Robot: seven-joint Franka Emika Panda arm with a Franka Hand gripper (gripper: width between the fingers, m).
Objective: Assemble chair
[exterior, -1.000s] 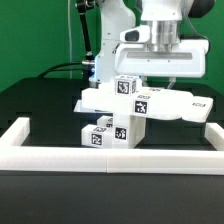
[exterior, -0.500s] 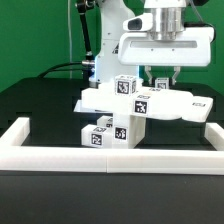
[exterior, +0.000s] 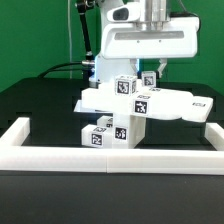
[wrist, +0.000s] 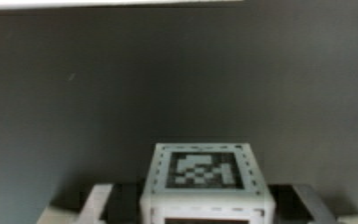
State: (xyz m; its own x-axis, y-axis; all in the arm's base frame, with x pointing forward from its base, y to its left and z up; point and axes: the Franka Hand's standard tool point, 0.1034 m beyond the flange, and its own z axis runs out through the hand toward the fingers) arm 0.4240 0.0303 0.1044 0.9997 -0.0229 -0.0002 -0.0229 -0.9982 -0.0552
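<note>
My gripper [exterior: 150,77] hangs behind the cluster of white chair parts [exterior: 125,108] in the middle of the black table. It is shut on a small white tagged block [exterior: 147,79] and holds it in the air behind the flat white seat panel [exterior: 178,106]. In the wrist view the block [wrist: 201,170] sits between my two fingers [wrist: 101,203], tag facing the camera, with only dark table behind it. Below, several tagged white blocks [exterior: 104,133] are stacked against each other under the panel.
A low white fence [exterior: 110,156] runs along the front of the table, with arms going back on the exterior view's left [exterior: 18,130] and right [exterior: 213,132]. The robot base and cables [exterior: 95,55] stand behind the parts.
My gripper has risen behind the seat panel over the last second and shifted a little to the exterior view's left, lifting the small tagged block with it.
</note>
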